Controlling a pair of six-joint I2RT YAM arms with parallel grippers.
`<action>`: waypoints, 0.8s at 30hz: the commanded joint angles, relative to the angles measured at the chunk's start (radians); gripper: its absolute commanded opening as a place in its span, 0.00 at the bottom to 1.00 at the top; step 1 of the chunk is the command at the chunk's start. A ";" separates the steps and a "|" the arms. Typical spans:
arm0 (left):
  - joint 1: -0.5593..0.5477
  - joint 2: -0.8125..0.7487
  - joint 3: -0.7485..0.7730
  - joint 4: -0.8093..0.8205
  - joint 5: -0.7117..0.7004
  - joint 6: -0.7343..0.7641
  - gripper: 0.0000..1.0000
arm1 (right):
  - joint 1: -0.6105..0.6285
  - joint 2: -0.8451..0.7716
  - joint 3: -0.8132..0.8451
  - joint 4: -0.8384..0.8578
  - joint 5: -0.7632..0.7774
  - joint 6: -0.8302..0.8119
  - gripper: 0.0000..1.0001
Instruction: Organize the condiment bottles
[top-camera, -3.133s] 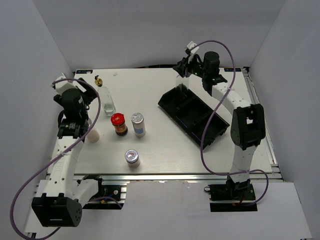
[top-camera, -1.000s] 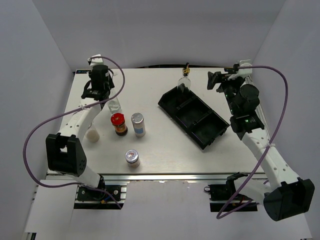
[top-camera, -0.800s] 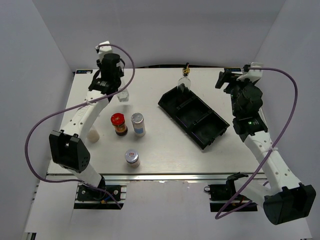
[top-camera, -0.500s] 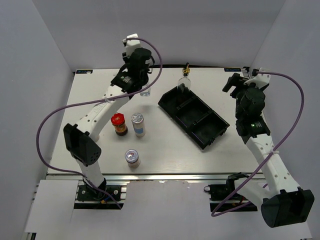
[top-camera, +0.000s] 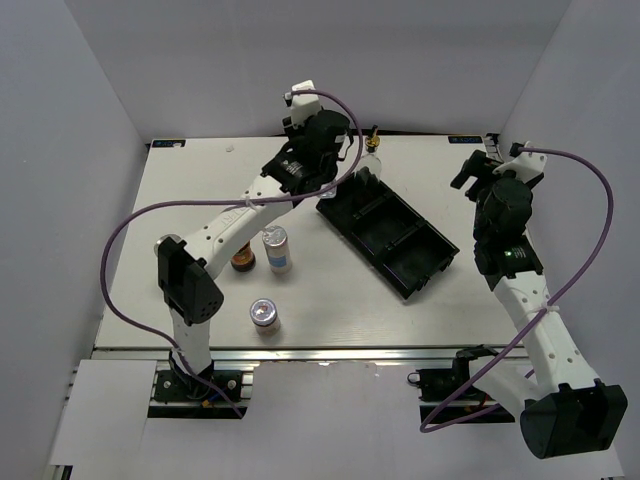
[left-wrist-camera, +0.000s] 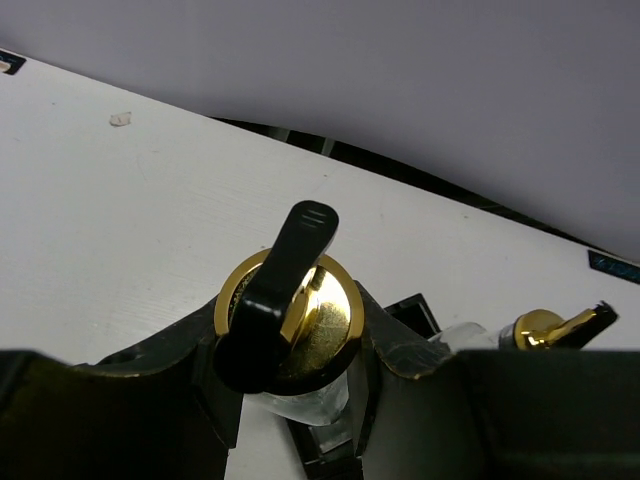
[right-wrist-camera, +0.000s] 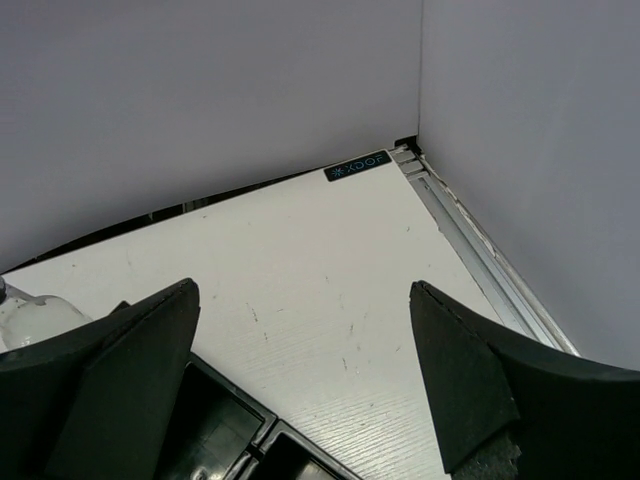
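White wood-grain table (top-camera: 330, 290) enclosed by plain pale grey walls (top-camera: 200, 60), two walls joined at a corner (right-wrist-camera: 420, 100) ahead of the right gripper (right-wrist-camera: 302, 300), metal rail (right-wrist-camera: 480, 248) fixed along the table edge there, soft even light.

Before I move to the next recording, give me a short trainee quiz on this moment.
1. True or false: the right pincer is shut on a shaker.
2. What does the left pincer grip? A) a red-lidded jar B) a glass bottle with a gold pourer top C) a silver-capped shaker
3. Fill in: seen from the top camera, the second gold-topped bottle stands at the black tray's ____ end.
Key: 1 false, it is open and holds nothing; 2 B; 3 far.
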 joint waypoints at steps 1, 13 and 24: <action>-0.017 -0.031 0.024 0.129 -0.077 -0.106 0.00 | -0.007 -0.017 -0.004 0.019 0.045 0.005 0.89; -0.071 0.070 0.044 0.181 -0.160 -0.187 0.00 | -0.013 -0.024 -0.003 0.009 0.094 -0.004 0.89; -0.093 0.112 0.062 0.169 -0.228 -0.222 0.00 | -0.020 0.005 -0.007 0.015 0.100 0.004 0.89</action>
